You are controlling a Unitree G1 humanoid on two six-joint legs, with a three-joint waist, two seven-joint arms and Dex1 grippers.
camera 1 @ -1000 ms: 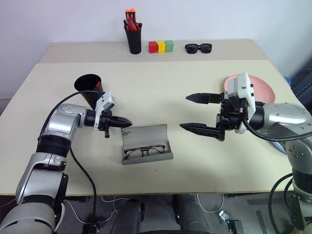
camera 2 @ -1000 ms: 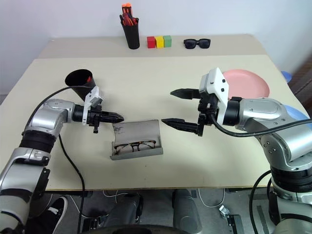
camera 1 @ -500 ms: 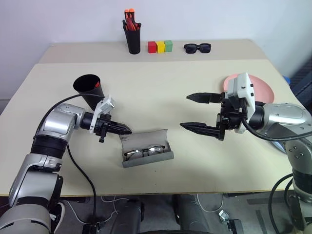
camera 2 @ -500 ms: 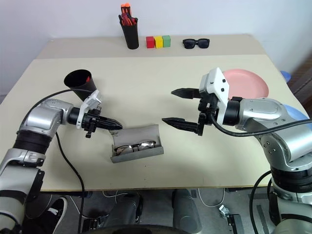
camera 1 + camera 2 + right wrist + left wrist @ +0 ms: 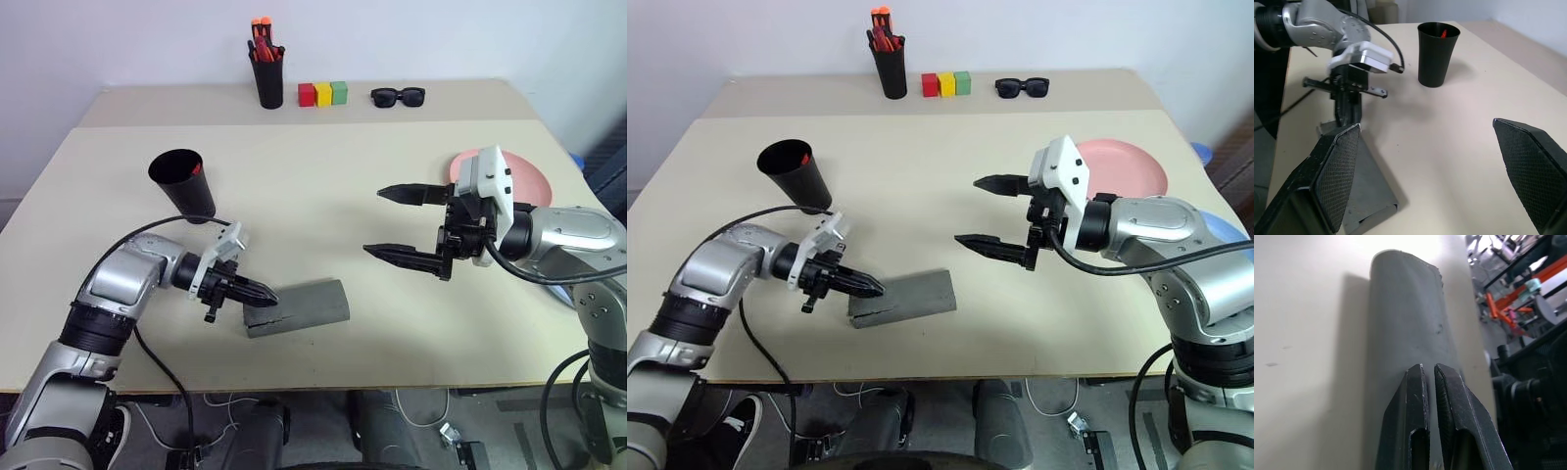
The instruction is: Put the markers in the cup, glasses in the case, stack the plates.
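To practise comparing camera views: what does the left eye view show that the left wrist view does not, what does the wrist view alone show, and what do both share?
Left eye view alone: the cup, pen holder, coloured blocks, sunglasses, pink plate and open right gripper. Left wrist view alone: orange and black equipment beyond the table edge. Shared: the closed grey case, the table and the shut left gripper at the case's end.

A matt grey hard shell, scuffed near one end, is being shown by the case (image 5: 297, 306) at lower centre. Matt black plastic is being presented by the cup (image 5: 180, 182) at left. Smooth beige laminate is being displayed by the table (image 5: 323, 186). A smooth salmon plate (image 5: 1127, 166) is being seen at right.
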